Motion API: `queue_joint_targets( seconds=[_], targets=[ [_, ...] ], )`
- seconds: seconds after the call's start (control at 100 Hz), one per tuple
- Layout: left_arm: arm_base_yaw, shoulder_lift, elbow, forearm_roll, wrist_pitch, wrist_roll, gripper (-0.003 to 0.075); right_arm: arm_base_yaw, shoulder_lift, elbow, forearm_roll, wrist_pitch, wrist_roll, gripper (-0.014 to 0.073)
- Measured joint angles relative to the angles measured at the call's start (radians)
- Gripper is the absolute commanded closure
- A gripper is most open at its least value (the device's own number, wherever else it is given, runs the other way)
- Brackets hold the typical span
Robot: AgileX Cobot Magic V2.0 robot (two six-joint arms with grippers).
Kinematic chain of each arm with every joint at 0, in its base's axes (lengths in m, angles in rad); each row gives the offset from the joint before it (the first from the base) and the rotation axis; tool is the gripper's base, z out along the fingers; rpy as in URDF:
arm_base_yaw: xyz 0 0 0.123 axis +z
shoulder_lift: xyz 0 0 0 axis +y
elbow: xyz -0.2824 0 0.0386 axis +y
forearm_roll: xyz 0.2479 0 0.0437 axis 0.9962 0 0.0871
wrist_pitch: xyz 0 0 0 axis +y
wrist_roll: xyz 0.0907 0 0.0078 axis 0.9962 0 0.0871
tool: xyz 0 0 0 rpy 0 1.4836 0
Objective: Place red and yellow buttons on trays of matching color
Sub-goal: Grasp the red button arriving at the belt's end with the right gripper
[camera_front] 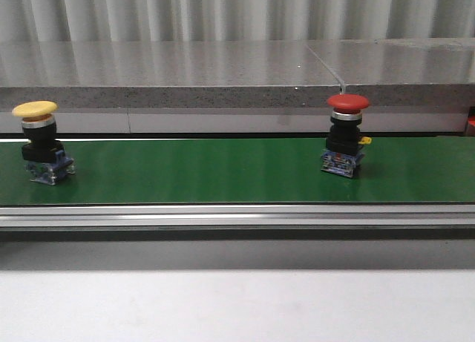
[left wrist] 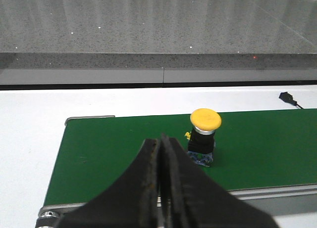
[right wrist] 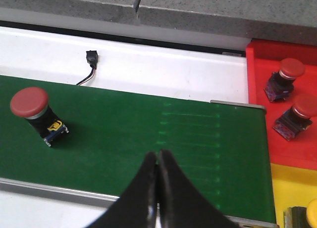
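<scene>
A yellow button [camera_front: 38, 140] stands upright at the left end of the green belt [camera_front: 208, 171]; it also shows in the left wrist view [left wrist: 203, 136]. A red button [camera_front: 346, 134] stands upright on the belt's right part and shows in the right wrist view [right wrist: 35, 112]. My left gripper [left wrist: 161, 141] is shut and empty, above the belt short of the yellow button. My right gripper [right wrist: 158, 156] is shut and empty over the belt, well apart from the red button. A red tray [right wrist: 257, 89] holds two red buttons [right wrist: 283, 78]. A yellow tray [right wrist: 287, 188] lies beside it.
A grey stone ledge [camera_front: 237, 75] runs behind the belt. The belt's metal rail [camera_front: 237, 214] lies along its near edge, with white table [camera_front: 237, 305] in front. A small black cable plug [right wrist: 92, 57] lies on the white surface behind the belt. A yellow button [right wrist: 309, 215] sits in the yellow tray.
</scene>
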Motion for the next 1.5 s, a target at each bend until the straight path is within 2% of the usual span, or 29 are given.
queue_joint_targets(
  seconds=[0.08,0.13,0.25,0.32,0.36,0.54,0.93,1.28,1.5],
  targets=[
    [0.000,0.000,0.000,0.000,0.000,0.000,0.0740,0.000,0.000,0.000,0.000,0.008,0.000,0.0529],
    [0.000,0.000,0.000,0.000,0.000,0.000,0.0740,0.000,0.000,0.000,0.000,0.021,0.000,0.0425],
    [0.000,-0.001,0.000,0.000,0.000,0.000,0.0740,0.000,0.000,0.000,0.000,0.060,0.000,0.0097],
    [0.000,-0.001,0.000,0.000,0.000,0.000,0.0740,0.000,0.000,0.000,0.005,0.090,0.000,-0.0038],
    [0.000,-0.001,0.000,0.000,0.000,0.000,0.0740,0.000,0.000,0.000,0.007,0.104,0.000,-0.0074],
    [0.000,-0.001,0.000,0.000,0.000,0.000,0.0740,0.000,0.029,-0.008,0.010,0.170,-0.015,-0.0049],
    [0.000,-0.001,0.000,0.000,0.000,0.000,0.0740,0.000,0.300,-0.114,0.023,0.235,-0.074,-0.0049],
    [0.000,-0.001,0.000,0.000,0.000,0.000,0.0740,0.107,0.488,-0.200,0.024,0.201,-0.094,-0.0049],
    [0.000,-0.001,0.000,-0.002,0.000,0.000,0.0740,0.116,0.618,-0.270,0.026,0.153,-0.094,-0.0049]
  ],
)
